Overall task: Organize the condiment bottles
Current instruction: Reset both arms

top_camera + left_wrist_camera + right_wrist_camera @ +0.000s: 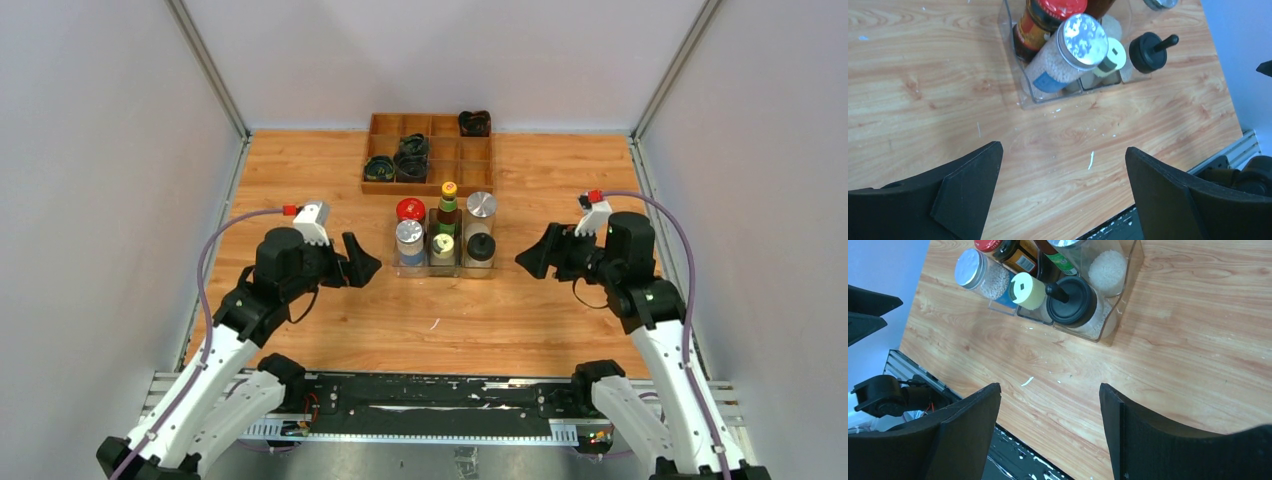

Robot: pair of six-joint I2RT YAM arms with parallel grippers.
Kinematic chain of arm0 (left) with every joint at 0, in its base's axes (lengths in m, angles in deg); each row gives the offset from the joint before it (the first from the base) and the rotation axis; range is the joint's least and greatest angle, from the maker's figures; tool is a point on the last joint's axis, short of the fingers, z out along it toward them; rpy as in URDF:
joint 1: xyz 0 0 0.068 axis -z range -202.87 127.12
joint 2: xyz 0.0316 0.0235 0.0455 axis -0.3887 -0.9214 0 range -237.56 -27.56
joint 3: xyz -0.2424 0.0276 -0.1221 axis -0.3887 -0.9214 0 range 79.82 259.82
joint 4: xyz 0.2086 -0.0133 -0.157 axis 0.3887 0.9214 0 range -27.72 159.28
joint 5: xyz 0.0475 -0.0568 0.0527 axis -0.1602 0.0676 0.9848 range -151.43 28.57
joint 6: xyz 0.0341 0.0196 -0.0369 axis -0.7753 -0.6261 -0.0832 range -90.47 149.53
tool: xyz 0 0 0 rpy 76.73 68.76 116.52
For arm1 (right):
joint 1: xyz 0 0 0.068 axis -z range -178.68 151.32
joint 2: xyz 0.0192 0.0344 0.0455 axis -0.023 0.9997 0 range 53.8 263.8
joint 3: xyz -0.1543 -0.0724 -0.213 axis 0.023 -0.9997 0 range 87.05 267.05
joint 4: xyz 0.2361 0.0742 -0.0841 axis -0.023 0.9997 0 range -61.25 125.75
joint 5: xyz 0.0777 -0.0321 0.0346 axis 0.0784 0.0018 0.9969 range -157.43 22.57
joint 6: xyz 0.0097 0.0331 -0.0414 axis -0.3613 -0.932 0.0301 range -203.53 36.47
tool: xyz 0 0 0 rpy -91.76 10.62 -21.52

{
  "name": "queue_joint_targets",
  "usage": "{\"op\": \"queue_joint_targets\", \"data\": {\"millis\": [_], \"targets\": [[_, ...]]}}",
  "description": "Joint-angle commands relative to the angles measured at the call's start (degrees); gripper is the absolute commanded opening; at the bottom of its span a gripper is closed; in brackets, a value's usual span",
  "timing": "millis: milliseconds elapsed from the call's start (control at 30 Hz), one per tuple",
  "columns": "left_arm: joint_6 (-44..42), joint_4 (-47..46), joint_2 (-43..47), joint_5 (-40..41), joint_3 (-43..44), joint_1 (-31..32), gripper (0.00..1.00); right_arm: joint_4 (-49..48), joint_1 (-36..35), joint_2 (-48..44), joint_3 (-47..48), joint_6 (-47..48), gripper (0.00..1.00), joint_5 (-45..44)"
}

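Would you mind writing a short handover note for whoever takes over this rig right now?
Left gripper: open, empty, hovering left of the clear tray.
Right gripper: open, empty, on the tray's right.
Bottles: all six stand in the tray, in two rows. Back row: red-capped jar, yellow-green-capped bottle, back silver-capped jar. Front row: front silver-capped jar, pale-yellow-capped bottle, black domed-cap bottle.
Done: every bottle appears to be in the tray.
Left: probably nothing to move; perhaps park the arms.
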Motion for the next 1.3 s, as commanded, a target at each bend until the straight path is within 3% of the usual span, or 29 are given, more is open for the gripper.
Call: {"op": "queue_joint_targets", "data": {"millis": [0, 200, 333, 567, 867, 1267], "targets": [[3.2, -4.7, 7.3, 0.0, -7.4, 1.2, 1.0, 2.2, -1.0, -4.8, -4.1, 0.7, 0.78, -2.5], [5.5, -13.1, 12.7, 2.7, -17.4, 3.4, 1.0, -3.2, -1.1, -15.1, -13.7, 0.8, 0.79, -5.8], [5.3, -17.1, 9.8, 8.6, -20.1, 5.9, 1.0, -9.9, -1.2, -19.1, -18.7, -1.1, 0.82, -8.1], [3.7, -17.4, 0.4, 20.5, -17.3, 12.4, 1.0, -17.2, -1.3, -9.7, -20.1, 0.8, 0.83, -9.0], [5.3, -16.4, 1.8, 22.0, -16.5, 13.2, 1.0, -21.6, -5.4, 2.1, -16.8, 1.6, 0.83, -7.2], [5.4, -16.0, 0.9, 22.1, -16.8, 13.3, 1.0, -22.1, -8.1, 4.3, -16.3, 2.2, 0.82, -8.6]]}}
